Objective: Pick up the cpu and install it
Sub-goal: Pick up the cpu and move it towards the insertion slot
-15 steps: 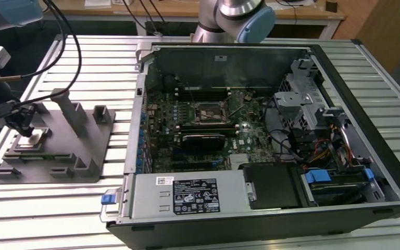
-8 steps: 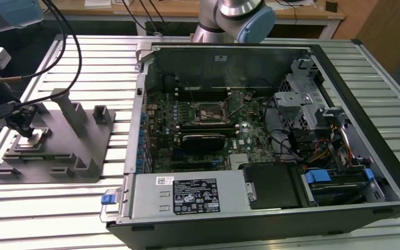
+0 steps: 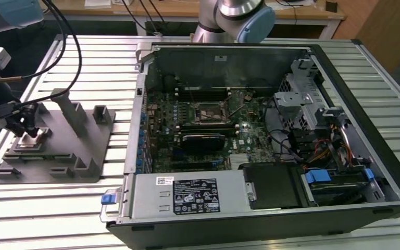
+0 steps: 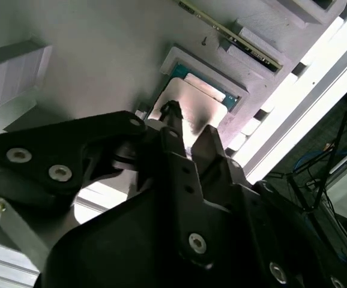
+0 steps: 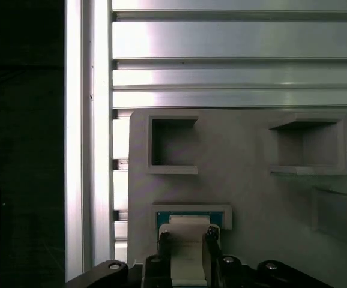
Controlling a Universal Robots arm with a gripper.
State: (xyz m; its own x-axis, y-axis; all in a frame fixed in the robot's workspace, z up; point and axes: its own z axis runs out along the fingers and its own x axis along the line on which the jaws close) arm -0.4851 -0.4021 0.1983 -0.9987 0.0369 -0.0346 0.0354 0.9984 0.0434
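Note:
The cpu (image 5: 188, 255) is a silvery square plate on a green board, lying in a shallow recess of the grey fixture block (image 5: 245, 180). My gripper (image 5: 188, 235) is down on it, both black fingertips over the top of the plate, and it still rests in the recess. The second wrist view shows the fingertips (image 4: 172, 109) on the shiny cpu (image 4: 191, 99). In the exterior view the gripper (image 3: 25, 130) is low over the cpu (image 3: 33, 137) at the fixture's (image 3: 68, 151) left end. The motherboard socket (image 3: 207, 113) sits in the open computer case.
The open computer case (image 3: 366, 104) lies on the slatted aluminium table (image 3: 89, 57), at the exterior view's right of the fixture. Upright grey posts (image 3: 66, 107) rise from the fixture beside the gripper. Two square pockets (image 5: 173, 143) lie beyond the cpu.

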